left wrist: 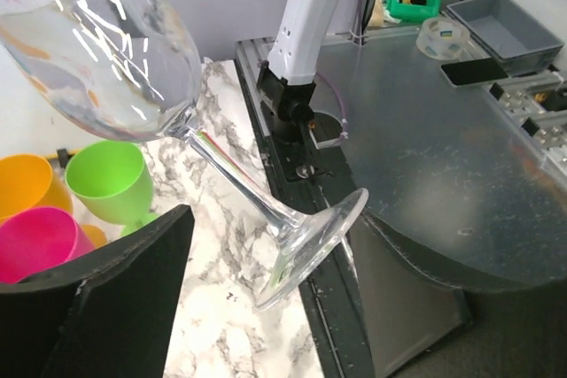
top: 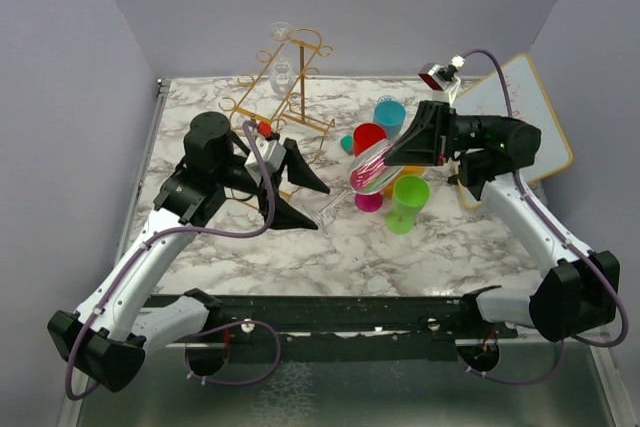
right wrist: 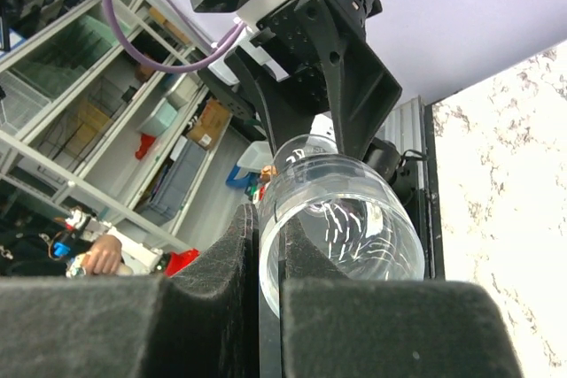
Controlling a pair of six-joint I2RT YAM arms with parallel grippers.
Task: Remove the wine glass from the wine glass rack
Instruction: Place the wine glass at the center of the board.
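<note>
The clear wine glass [top: 350, 187] is held tilted in the air between my two grippers, off the gold wire wine glass rack [top: 285, 97] at the back. My right gripper [top: 378, 163] is shut on the bowl's rim, one finger inside and one outside, as the right wrist view [right wrist: 270, 263] shows on the glass [right wrist: 354, 236]. My left gripper [top: 305, 195] is open, its fingers either side of the glass foot. In the left wrist view the foot [left wrist: 310, 241] lies between the wide-apart fingers [left wrist: 97, 298] of this gripper [left wrist: 292, 281].
A second clear glass [top: 282, 69] hangs on the rack. Blue [top: 390, 115], red [top: 367, 137], green [top: 408, 197], pink and orange cups cluster under the right gripper. A whiteboard [top: 515, 117] lies at the right. Walls close in the back and sides.
</note>
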